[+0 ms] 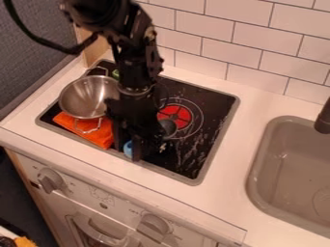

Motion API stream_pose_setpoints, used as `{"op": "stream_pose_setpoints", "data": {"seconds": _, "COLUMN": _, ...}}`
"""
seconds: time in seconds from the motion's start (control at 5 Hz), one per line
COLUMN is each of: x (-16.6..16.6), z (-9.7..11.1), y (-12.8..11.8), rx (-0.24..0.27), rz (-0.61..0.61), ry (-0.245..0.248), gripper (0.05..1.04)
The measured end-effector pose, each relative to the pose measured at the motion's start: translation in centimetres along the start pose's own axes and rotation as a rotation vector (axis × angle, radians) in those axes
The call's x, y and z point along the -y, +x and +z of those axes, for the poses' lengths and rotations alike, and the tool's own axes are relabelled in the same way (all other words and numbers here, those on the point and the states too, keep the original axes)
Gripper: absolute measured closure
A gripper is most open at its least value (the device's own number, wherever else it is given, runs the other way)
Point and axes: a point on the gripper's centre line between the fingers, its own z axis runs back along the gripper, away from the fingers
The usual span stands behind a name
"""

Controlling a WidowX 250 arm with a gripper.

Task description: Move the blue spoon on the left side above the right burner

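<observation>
Spoon down front, spot still to fill

From where I'm standing, the job looks barely begun: a bit of the blue spoon (128,148) shows at the stove's (201,98) front edge, right by the gripper (128,151), nearer the front than the red right burner (174,117). Whether the gripper has hold of it or is merely around it, I can't tell. I'd say what's left is to get a sure grip, lift, carry it back past the burner's left side, and let go.
</observation>
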Motion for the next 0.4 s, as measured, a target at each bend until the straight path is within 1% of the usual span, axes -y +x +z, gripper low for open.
{"op": "stream_pose_setpoints", "data": {"seconds": 0.2, "x": -0.4, "z": 2.8, "y": 1.0, "rx": 0.054, "rz": 0.025, "ry": 0.026, "gripper": 0.657}}
{"op": "stream_pose_setpoints", "data": {"seconds": 0.4, "x": -2.0, "z": 4.9, "y": 4.4, "rx": 0.079, "rz": 0.125, "ry": 0.005, "gripper": 0.657}}
